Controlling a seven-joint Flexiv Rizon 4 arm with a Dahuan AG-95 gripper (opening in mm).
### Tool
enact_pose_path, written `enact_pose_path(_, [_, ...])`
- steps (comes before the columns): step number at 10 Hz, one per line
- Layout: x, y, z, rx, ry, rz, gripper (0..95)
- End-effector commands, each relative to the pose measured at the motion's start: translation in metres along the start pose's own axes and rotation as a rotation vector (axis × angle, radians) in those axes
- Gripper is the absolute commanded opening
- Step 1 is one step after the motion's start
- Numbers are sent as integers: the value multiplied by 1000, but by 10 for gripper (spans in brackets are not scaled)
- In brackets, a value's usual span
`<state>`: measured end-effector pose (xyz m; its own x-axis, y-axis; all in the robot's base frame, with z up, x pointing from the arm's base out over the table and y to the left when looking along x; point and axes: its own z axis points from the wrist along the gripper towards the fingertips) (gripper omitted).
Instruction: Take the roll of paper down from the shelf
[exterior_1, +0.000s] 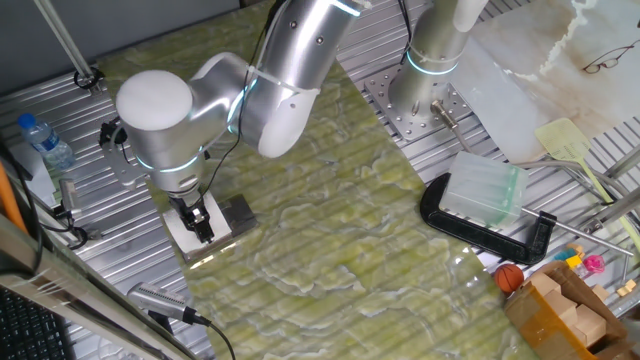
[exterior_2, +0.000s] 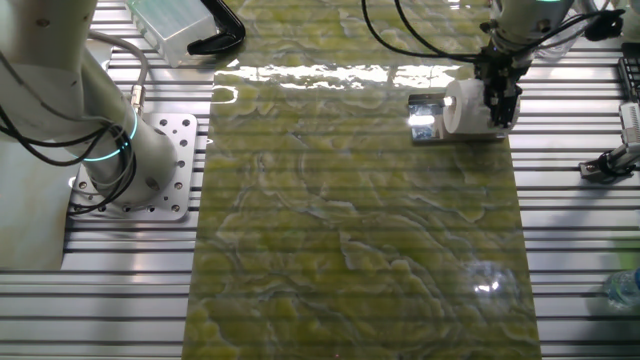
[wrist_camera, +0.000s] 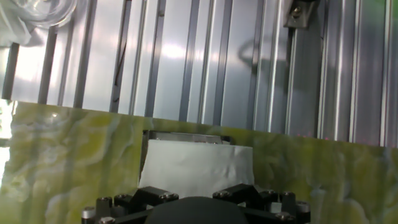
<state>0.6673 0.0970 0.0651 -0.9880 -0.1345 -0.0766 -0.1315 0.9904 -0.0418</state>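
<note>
Fingers (exterior_2: 497, 100) of the gripper straddle the roll of paper (exterior_2: 466, 108); whether they are clamped on it is unclear. Roll lies on its side upon the shelf (exterior_2: 424, 117), at the green mat's (exterior_2: 350, 220) edge on the tabletop (exterior_2: 580, 230).

The silver arm reaches down from its base, elbow bent, wrist pointing straight down. Its black end effector (exterior_1: 203, 222) (exterior_2: 497, 100) hangs vertically; whether the fingers are clamped is unclear.
</note>
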Motion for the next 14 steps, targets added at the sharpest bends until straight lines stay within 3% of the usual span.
enact_pose_path(1, [0, 0, 3, -1, 0, -5, 950])
enact_pose_path(3, [-1, 0, 7, -5, 7, 23, 950])
enact_pose_path(4, [-1, 0, 8, -8, 14, 32, 760])
enact_pose_path(8, [-1, 0, 8, -7, 42, 70, 760])
enact_pose_path(9, [-1, 0, 8, -6, 43, 73, 570])
enact_pose_path(10, [-1, 0, 8, -7, 43, 74, 570])
enact_pose_path(11, [-1, 0, 6, -9, 52, 72, 380])
enact_pose_path(12, [0, 0, 1, -9, 67, 76, 0])
enact_pose_path(14, [0, 1, -4, -12, 43, 72, 0])
